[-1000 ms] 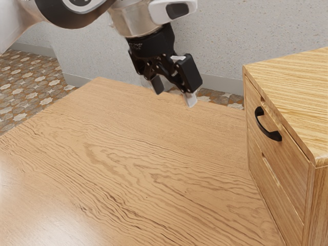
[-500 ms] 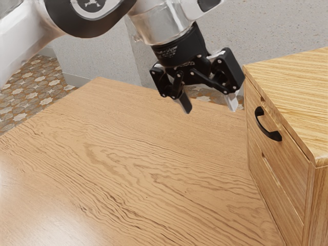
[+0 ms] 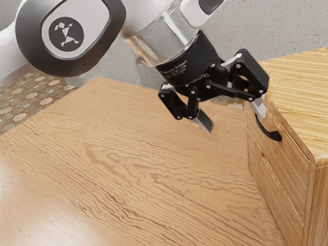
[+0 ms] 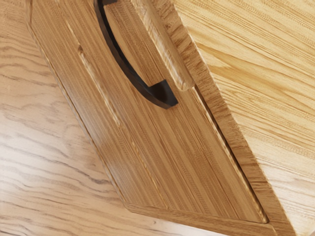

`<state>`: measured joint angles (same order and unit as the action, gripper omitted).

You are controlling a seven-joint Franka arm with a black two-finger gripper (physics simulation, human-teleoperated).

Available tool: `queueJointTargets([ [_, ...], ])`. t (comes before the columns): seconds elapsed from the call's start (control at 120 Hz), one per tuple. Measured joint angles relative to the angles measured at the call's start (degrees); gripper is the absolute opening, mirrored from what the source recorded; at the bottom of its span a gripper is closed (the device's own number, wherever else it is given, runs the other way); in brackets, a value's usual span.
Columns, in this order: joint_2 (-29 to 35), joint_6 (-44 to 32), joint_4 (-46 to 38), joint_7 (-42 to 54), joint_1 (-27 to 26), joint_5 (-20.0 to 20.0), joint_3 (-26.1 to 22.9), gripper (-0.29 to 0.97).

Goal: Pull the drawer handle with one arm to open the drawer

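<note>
The gripper hangs just above the table at about two o'clock in the exterior view, its jaws spread wide and holding nothing. One finger points down over bare tabletop; the other stands right against the top drawer of the wooden cabinet, just above the upper end of the black drawer handle. Whether that finger touches the wood cannot be told. The handle lies outside the gap between the fingers, not inside it.

The cabinet sits at three o'clock, and the drawer front lies level with the cabinet face — no gap shows. The arm comes in from eleven o'clock, over a patterned tile floor and in front of a grey wall.

The wrist view gives what the side camera cannot: the handle close up, a thin dark bow standing off the drawer front, with one squared end fixed to the wood beside the cabinet's overhanging top. The table runs alongside the drawer front.
</note>
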<state>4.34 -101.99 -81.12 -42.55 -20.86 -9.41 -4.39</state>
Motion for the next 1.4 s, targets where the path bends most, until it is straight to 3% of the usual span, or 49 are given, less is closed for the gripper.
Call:
queueJointTargets([
  [0.167,-2.3,-0.5,0.3,-3.4,3.0,2.3,0.2,0.68],
  [0.458,-6.6,-2.7,0.4,-7.4,4.4,3.0,1.3,0.68],
  [0.717,-9.8,-4.9,0.5,-9.4,1.8,3.1,1.0,0.68],
  [1.4,-10.0,-5.3,0.2,-11.9,2.4,4.1,1.3,0.68],
])
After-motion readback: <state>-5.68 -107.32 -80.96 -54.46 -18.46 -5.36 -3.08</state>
